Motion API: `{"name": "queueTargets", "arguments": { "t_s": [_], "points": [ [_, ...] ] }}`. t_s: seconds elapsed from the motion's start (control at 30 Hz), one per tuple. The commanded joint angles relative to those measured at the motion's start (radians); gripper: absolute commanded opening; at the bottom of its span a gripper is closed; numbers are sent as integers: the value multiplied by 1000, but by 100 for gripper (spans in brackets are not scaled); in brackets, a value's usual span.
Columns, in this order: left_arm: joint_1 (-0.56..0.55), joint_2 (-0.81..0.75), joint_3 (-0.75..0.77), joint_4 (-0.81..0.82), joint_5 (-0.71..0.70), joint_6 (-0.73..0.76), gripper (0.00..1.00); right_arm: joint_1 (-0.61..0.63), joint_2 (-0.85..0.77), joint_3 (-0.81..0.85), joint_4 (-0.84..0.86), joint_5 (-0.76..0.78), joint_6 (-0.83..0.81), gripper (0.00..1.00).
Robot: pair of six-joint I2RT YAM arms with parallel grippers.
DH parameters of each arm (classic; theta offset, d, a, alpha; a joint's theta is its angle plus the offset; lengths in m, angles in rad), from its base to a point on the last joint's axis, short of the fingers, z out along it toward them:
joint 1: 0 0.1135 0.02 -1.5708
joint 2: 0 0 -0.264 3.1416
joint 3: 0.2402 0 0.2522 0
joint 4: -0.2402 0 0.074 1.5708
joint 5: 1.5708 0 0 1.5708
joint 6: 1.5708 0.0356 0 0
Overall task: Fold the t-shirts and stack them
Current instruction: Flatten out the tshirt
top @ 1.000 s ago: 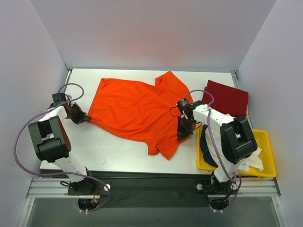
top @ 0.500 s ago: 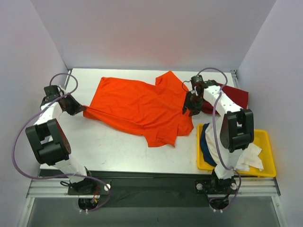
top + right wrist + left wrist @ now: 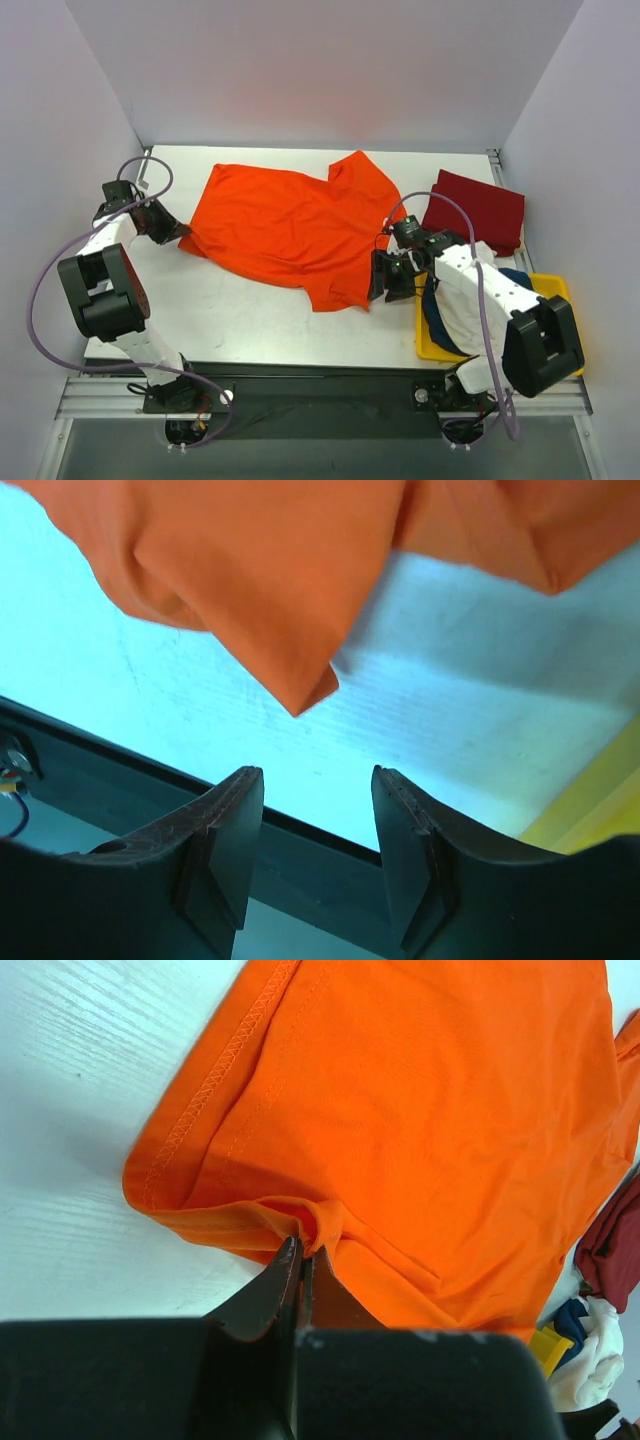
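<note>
When viewed from above, shows the orange t-shirt spread nearly flat across the middle of the table, one sleeve toward the back wall, near-right hem turned under into a point. Drawn out into a peak at its left corner, pinched there by the left tool, clenched tight on a small ridge of orange cloth, plain to see from the left wrist between the shut fingers. Just off the near-right point, clear of the cloth: right tool, released, fingers parted with only table surface between them in the right wrist view. Farther right, toward the back corner, lying folded flat on the table: dark red t-shirt. Nearer, at the table's right edge: yellow bin, holding a navy t-shirt and a white t-shirt bunched together, mostly hidden from above.
</note>
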Motion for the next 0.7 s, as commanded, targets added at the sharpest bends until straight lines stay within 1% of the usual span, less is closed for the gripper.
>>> {"name": "queueTargets", "arguments": {
  "t_s": [0.0,0.03,0.17,0.47,0.67],
  "points": [
    [-8,7,42,16,23,13,0,13,-75,-90,108,-53,6,48],
    [-8,8,38,17,26,13,0,19,-86,-138,128,-55,4,48],
    [-15,8,35,19,23,16,0,28,-60,-201,224,-56,4,47],
    [-15,10,38,13,20,22,0,106,38,-204,330,-15,-20,47],
    [-14,8,42,1,19,27,0,142,96,-195,344,43,-29,47]
  ]
}}
